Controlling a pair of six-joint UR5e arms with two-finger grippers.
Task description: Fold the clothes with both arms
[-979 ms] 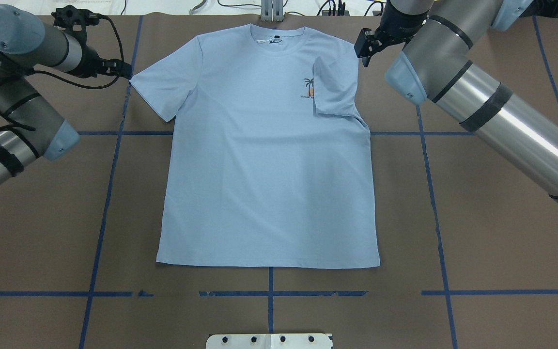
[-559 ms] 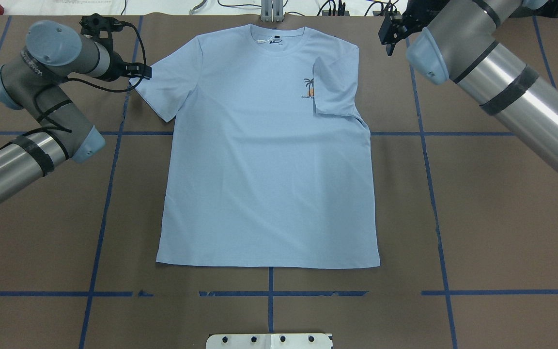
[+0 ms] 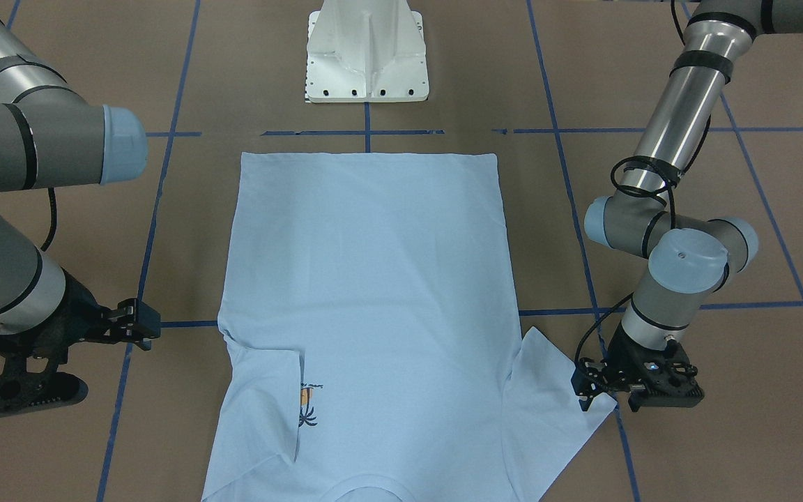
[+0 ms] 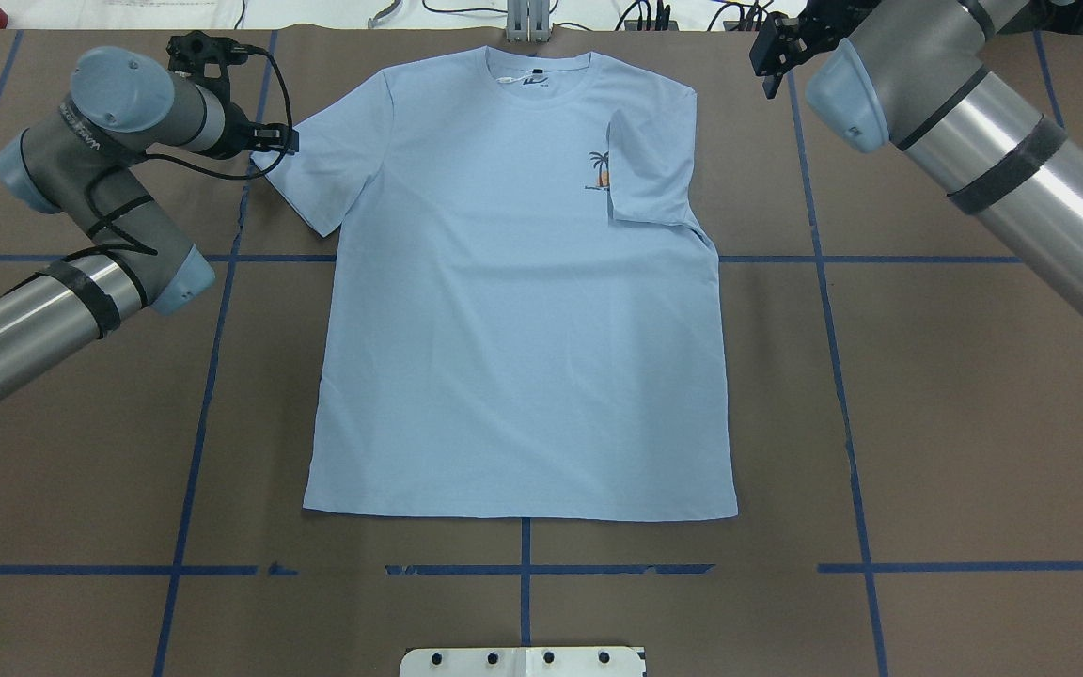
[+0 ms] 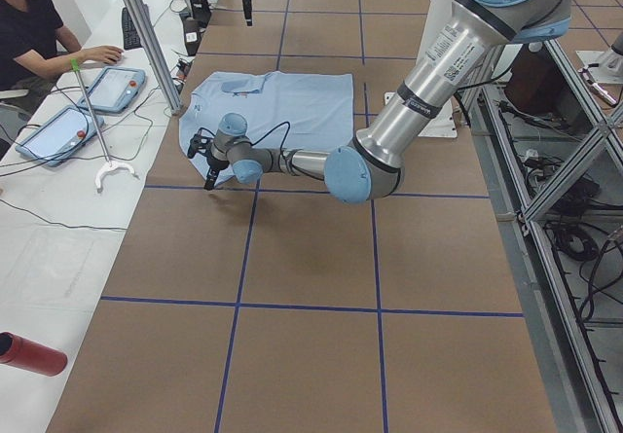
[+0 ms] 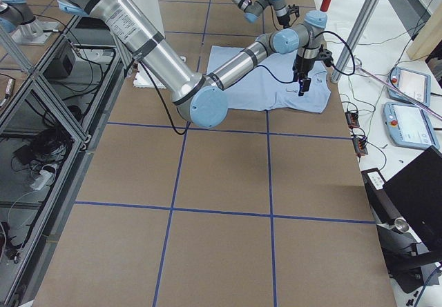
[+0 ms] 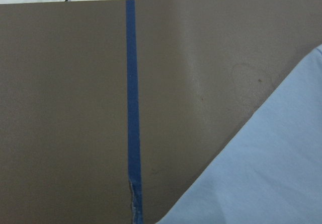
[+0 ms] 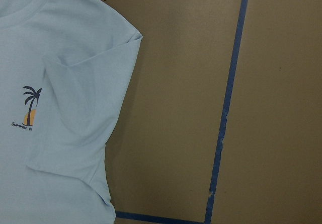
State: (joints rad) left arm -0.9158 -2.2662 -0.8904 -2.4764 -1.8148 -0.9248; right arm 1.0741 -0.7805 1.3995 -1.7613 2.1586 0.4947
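Overhead exterior view: the shirt lies flat, front up, on the brown table, collar away from the robot, in between the two claws.
Left claw: the left claw sits low at the tip of the spread sleeve, touching it or just above it. Its fingers look parted over the sleeve corner, though black on black makes that hard to be sure of.
Right claw: the right claw is spread wide and holds nothing. It is off the cloth, out beyond the shoulder, with the folded sleeve near it on its shirt side but apart.
Folded sleeve: it is turned in over the chest, its edge touching the palm print.
Step in hand: probably taking hold of the spread sleeve to turn it in like the other.
Doing it well: pinch both layers near the hem corner, lift only enough to clear the body, carry straight toward the shirt's middle, and lay it down as a mirror of the other side. Thin cloth may drag the body along, so go slowly.
Left arm pose: forearm low over the table, wrist bent, claw pointing down.
Right arm pose: wrist turned down, looking onto the shoulder from above.
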